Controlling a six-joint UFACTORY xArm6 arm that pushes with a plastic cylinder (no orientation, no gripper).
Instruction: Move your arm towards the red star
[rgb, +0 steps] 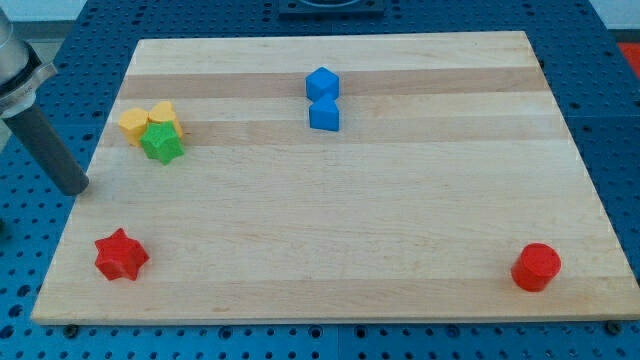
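The red star (121, 254) lies near the tabletop's (400, 250) bottom-left corner. My tip (76, 189) stands at the left edge, above the star and apart from it. No fingers exist here. The approach seems underway; next, slide toward the bottom edge.

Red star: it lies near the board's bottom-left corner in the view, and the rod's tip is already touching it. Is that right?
Not quite. The red star does lie near the bottom-left corner of the board, but my tip is not touching it. The camera view shows the tip apart from the star, above it and slightly left, at the board's left edge.
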